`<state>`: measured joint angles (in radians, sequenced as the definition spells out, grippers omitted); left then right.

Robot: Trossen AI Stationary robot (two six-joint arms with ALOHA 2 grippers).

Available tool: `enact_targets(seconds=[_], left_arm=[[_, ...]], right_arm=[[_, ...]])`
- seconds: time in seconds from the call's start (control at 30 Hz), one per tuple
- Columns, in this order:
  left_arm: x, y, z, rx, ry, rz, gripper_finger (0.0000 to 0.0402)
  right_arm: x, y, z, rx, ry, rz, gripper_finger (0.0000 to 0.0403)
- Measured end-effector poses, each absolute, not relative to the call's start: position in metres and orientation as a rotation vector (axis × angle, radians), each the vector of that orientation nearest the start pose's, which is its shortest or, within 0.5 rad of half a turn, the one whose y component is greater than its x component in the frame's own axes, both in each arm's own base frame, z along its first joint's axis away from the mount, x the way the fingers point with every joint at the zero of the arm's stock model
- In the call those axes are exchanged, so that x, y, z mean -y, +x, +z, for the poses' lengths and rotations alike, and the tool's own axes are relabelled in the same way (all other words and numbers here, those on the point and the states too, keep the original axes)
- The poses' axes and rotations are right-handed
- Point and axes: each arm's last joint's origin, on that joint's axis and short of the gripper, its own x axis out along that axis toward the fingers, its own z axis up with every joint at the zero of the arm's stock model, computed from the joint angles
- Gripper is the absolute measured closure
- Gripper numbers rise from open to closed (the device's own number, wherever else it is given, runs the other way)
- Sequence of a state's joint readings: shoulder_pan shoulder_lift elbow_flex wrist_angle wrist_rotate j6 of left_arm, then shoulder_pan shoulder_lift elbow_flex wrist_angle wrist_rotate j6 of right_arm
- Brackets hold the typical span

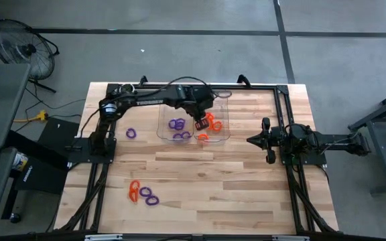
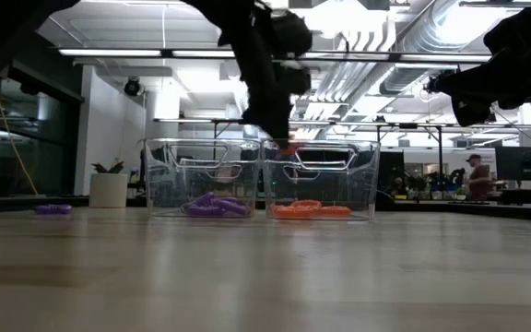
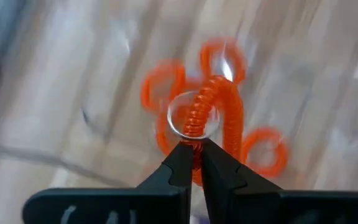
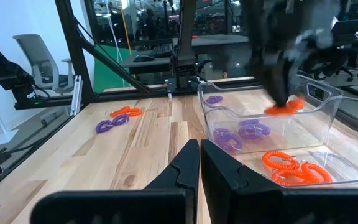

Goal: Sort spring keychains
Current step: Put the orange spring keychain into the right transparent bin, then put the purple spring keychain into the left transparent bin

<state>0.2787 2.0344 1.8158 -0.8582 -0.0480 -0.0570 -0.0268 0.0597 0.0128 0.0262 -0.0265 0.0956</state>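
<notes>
The left end effector [image 1: 201, 123] hangs over the clear tray's [image 1: 221, 107] orange half, fingers pinched on an orange spring keychain [image 3: 211, 112]; the right end effector [image 4: 200, 163], fingers together, empty, waits beside the tray.

Table [image 1: 200, 174]: pale wood planks, smooth, faint sheen. Trays [image 4: 328, 102]: clear glossy plastic. Spring keychains [image 4: 291, 168]: coiled plastic, orange and purple, slightly shiny. Left gripper [image 3: 193, 163] fingers: matt black plastic-looking.
</notes>
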Motion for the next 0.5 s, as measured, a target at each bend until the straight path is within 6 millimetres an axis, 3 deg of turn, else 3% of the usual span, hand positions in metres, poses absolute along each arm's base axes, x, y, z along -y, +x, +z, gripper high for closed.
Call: enact_targets(seconds=[0.07,0.23,0.5], left_arm=[[-0.1191,0.4175,0.2536,-1.108,-0.176,0.322,0.0385],[-0.1182,0.4197,0.2616,-1.059,-0.16,0.299,0.0363],[-0.1173,0.4227,0.261,-1.04,-0.123,0.217,0.026]], right_arm=[[0.0019,0.1007,0.1657,-0.02,0.096,-0.002,0.0392],[0.0019,0.1007,0.1657,-0.02,0.096,-0.001,0.0392],[0.0019,0.1007,0.1657,-0.021,0.096,-0.001,0.0392]])
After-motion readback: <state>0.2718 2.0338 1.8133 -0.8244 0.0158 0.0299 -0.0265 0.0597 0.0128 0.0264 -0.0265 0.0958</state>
